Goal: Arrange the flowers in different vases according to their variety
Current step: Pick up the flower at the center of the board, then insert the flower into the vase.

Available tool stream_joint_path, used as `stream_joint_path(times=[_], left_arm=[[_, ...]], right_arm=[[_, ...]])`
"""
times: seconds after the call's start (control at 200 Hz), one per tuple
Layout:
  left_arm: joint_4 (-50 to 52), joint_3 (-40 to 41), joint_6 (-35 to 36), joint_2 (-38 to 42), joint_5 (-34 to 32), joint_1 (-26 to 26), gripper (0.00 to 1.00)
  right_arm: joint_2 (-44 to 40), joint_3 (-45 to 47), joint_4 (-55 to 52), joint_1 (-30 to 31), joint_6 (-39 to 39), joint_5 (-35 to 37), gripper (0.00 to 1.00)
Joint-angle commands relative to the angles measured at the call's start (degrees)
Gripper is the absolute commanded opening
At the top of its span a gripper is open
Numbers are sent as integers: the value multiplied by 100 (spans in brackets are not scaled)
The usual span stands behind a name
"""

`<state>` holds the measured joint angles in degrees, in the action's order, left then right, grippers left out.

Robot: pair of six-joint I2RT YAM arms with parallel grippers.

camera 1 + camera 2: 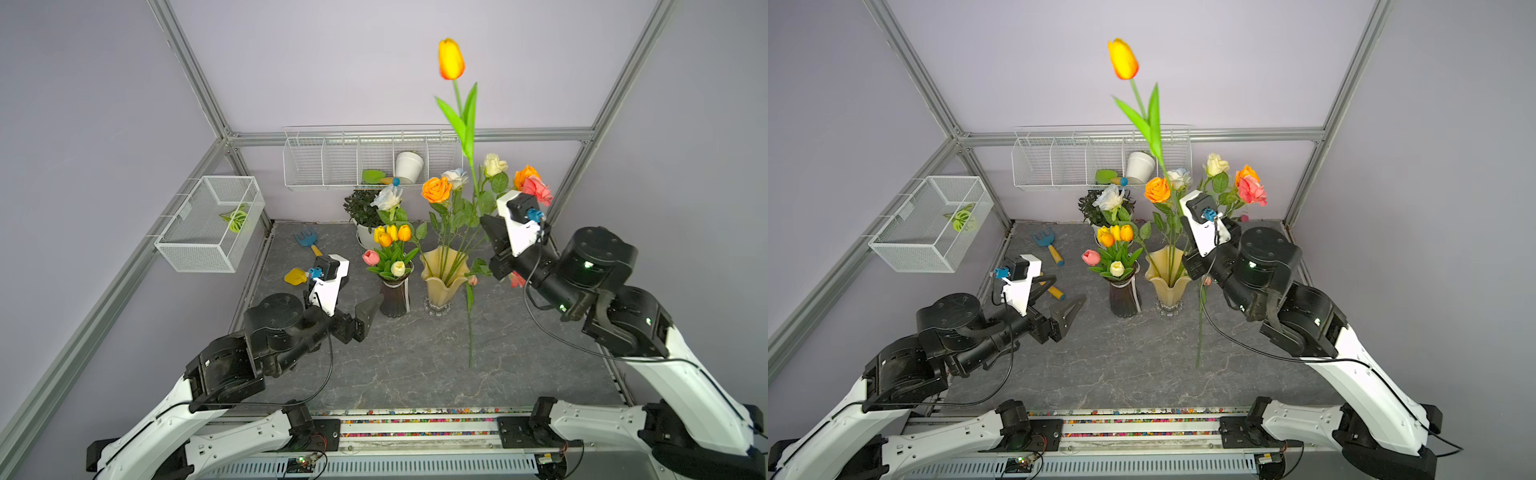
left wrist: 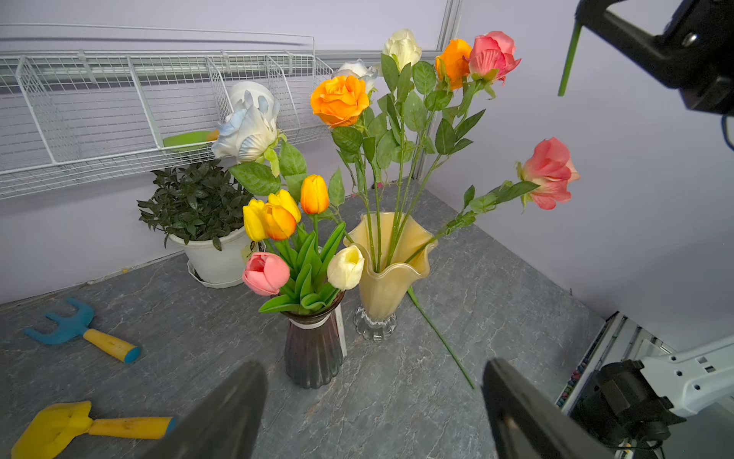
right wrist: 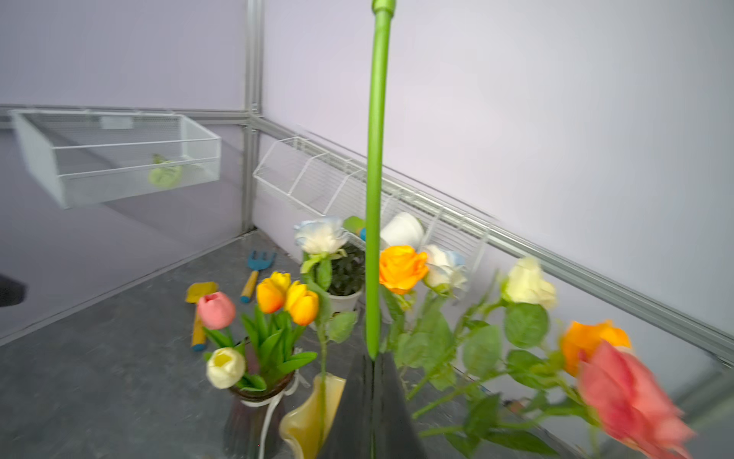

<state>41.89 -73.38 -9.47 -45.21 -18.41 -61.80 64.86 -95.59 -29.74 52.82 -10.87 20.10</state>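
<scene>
Loose flower (image 1: 469, 299): lies flat on the table (image 1: 415, 374). Its cut end is nearest me, and a small pink head sits by the yellow vase's foot, on that vase's 4 o'clock side.

Left gripper (image 1: 1069, 287): raised at the table's 8 o'clock. I see its fingers spread wide apart with nothing between them, pointing toward the purple vase.

Purple vase (image 1: 394, 300): upright at table centre, holding tulips (image 1: 390, 245) in yellow, orange, pink and cream.

Yellow vase (image 1: 441, 279): just beside the purple one, at its 3 o'clock. It holds roses (image 1: 436, 189) in orange, cream, pink and white-blue. One pink rose (image 2: 550, 175) leans out toward 3 o'clock.

Right gripper (image 1: 485, 224): raised at the yellow vase's 2 o'clock, fingers clamped together on the green stem of a yellow-orange tulip (image 1: 451, 58). That bloom stands well above the rose heads.

Potted plant (image 1: 360, 208): at 12 o'clock from the purple vase, against the back wall.

Wire rack (image 1: 324, 164): on that wall, with a white pot (image 1: 409, 166) inside.
</scene>
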Motion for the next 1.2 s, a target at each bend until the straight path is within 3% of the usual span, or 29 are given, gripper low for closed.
stream_joint_path(times=[0.0, 0.24, 0.415, 0.525, 0.71, 0.89, 0.99, 1.11, 1.195], left_arm=[[-27, 79, 61, 47, -101, -18, 89], [-5, 140, 4, 89, -110, -24, 89], [20, 140, 1, 92, -123, -22, 89], [39, 123, 5, 85, -129, -25, 89], [38, 183, -8, 152, -170, -25, 89], [46, 237, -35, 188, -180, -23, 89], [65, 246, -52, 188, -184, -25, 89], [73, 262, -63, 188, -193, -25, 89], [58, 281, -59, 188, -206, -23, 89]], right_arm=[[56, 243, 242, 30, 535, -1519, 0], [110, 1607, 2217, 35, 1722, -1895, 0], [192, 2615, 3874, 255, 2134, -773, 0], [442, 2790, 4458, 682, 1639, 210, 0], [895, 2921, 5820, 1453, 126, 1906, 0], [1193, 3058, 6671, 1483, -402, 2947, 0], [1104, 3129, 6232, 1186, 248, 2822, 0], [656, 3292, 5043, 431, 1882, 1559, 0], [508, 3449, 4893, 100, 2135, 830, 0]])
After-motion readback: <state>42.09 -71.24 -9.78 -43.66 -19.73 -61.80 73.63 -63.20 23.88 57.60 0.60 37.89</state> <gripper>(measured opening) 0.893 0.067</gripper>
